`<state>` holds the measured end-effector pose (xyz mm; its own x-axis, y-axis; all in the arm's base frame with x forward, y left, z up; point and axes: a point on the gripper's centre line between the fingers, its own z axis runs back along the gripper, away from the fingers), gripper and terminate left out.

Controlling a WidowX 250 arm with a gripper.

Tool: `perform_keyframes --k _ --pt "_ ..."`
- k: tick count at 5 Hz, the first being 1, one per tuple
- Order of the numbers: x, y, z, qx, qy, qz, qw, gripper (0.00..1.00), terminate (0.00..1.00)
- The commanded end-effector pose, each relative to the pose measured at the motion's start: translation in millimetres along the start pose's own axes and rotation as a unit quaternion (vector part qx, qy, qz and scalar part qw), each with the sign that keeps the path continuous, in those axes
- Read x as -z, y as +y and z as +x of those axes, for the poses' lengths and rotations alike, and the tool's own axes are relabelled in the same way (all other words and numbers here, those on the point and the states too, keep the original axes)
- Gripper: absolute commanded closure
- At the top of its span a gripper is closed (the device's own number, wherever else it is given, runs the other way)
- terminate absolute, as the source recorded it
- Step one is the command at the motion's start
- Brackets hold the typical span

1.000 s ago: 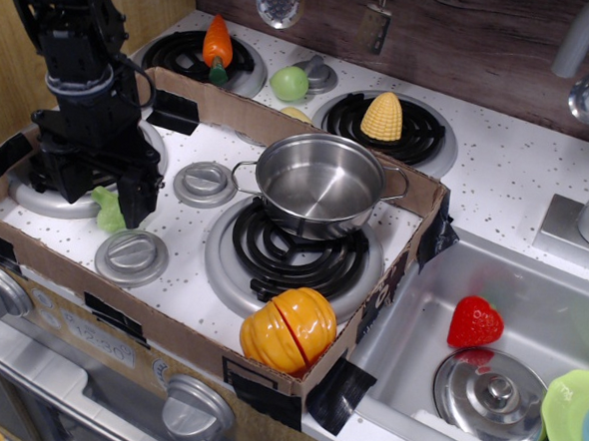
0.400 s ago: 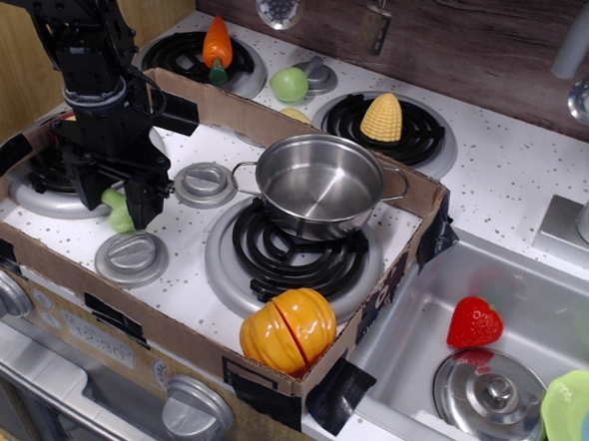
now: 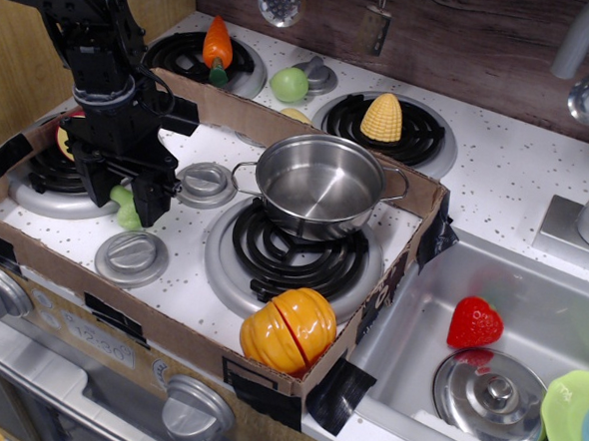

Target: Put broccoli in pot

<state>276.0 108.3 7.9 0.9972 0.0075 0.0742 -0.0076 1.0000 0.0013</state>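
Note:
The broccoli (image 3: 127, 211), a small pale-green floret, sits between the fingers of my black gripper (image 3: 127, 196) at the left of the stove, just above the white surface. The jaws are closed on it. The pot (image 3: 317, 187), shiny steel with wire loop handles, stands empty on the black coil burner (image 3: 294, 258) to the right of the gripper, about a pot's width away. A silver knob (image 3: 205, 183) lies between the gripper and the pot.
A cardboard wall (image 3: 409, 250) rings the stove top. An orange pumpkin (image 3: 290, 328) sits at the front edge, another silver knob (image 3: 132, 258) in front of the gripper. Corn (image 3: 383, 116), a green ball (image 3: 290, 83) and a carrot (image 3: 217, 44) lie behind. The sink holds a strawberry (image 3: 474, 321) and a lid (image 3: 491, 390).
My gripper has moved right toward the pot, and the broccoli has moved with it between the fingers. The pot has not moved.

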Motion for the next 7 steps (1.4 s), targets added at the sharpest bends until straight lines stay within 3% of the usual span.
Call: perform_keyframes --k 1,3,4,7 --pt "-61.9 -28.2 11.2 -0.018 0.014 0.017 0.9996 1.00 0.00" --pt "-126.8 -68.7 26.4 -0.049 -0.004 0.028 0.9984 1.00 0.00" --pt "-141.2 -89.8 33.1 -0.054 -0.033 0.026 0.9977 1.00 0.00" --pt "-88.6 -130.3 62.9 -0.023 -0.037 -0.055 0.9976 1.00 0.00"
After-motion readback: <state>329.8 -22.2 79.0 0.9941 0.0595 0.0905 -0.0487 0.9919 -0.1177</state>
